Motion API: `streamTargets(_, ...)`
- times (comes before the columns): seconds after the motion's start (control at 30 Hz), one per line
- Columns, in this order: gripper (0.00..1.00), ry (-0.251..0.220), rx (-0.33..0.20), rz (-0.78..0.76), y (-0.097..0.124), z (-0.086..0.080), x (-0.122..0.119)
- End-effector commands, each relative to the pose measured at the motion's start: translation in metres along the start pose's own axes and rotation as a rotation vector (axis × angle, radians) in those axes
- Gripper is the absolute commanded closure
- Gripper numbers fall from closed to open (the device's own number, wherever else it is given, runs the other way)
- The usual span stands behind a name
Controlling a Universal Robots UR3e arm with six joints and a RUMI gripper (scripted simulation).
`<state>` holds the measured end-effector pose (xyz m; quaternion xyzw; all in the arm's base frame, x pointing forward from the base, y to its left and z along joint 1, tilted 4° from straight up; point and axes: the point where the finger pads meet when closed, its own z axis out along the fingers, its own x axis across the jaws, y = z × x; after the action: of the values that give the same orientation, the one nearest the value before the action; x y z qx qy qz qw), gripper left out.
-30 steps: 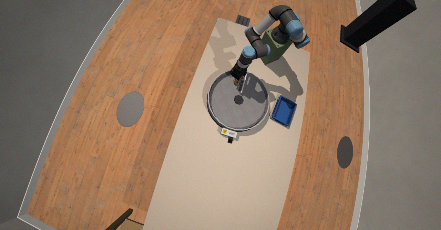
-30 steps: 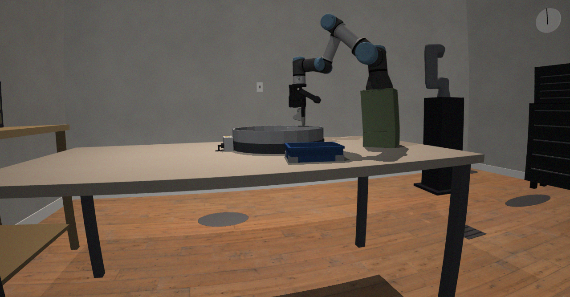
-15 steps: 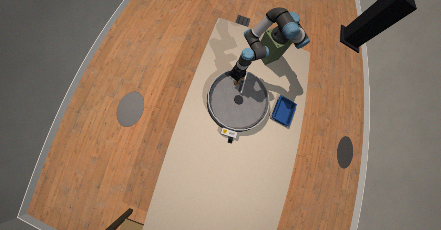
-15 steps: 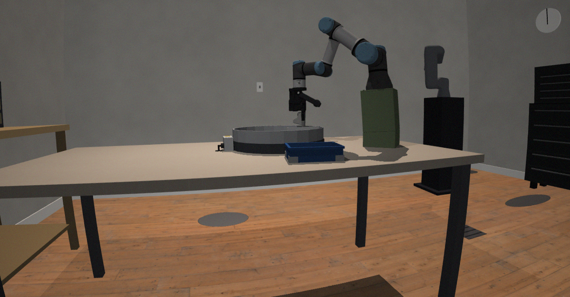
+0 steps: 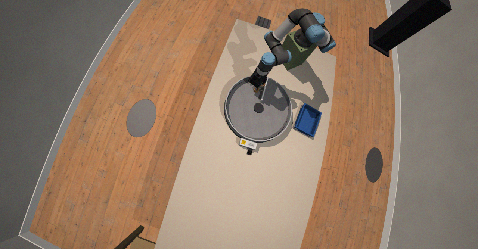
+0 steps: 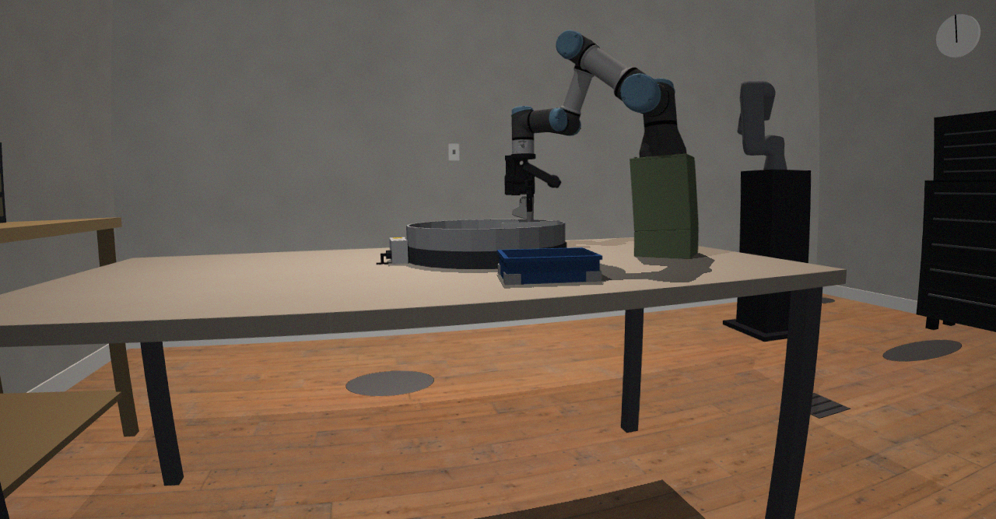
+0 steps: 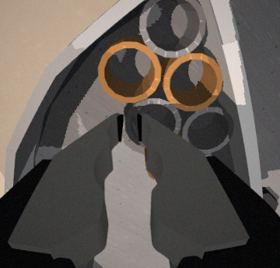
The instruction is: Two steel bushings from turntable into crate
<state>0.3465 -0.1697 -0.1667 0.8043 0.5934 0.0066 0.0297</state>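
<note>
Bushings on turntable (image 5: 230,127) (image 6: 480,239), crate (image 5: 307,120) (image 6: 550,267) beside it

The bushings (image 7: 144,26) looked like smooth metal, grey and faintly shiny at the rims; others (image 7: 103,71) had a satin, copper-like look. The turntable (image 5: 244,124) (image 6: 480,239) was matt grey with fine brushed streaks. The crate (image 5: 297,129) (image 6: 550,267) looked like smooth blue plastic. The gripper (image 5: 256,86) (image 6: 530,219) (image 7: 130,116) had matt dark fingers. The table (image 5: 213,194) (image 6: 243,282) was matt and smooth, the floor (image 5: 110,114) (image 6: 292,432) knotty wood planks, the wall (image 6: 278,84) dull and faintly mottled.
</note>
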Motion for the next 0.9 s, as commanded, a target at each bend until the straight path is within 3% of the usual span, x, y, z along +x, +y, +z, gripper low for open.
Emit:
streamTargets(0.0,0.94,-0.001,-0.002,0.000,0.0008,-0.0005,-0.0004)
streamTargets(0.67,0.94,-0.001,-0.002,0.000,0.0008,-0.0005,-0.0004)
streamTargets(0.7,1.00,-0.001,-0.002,0.000,0.0008,-0.0005,-0.0004)
streamTargets(0.87,1.00,-0.001,-0.002,0.000,0.0008,-0.0005,-0.0004)
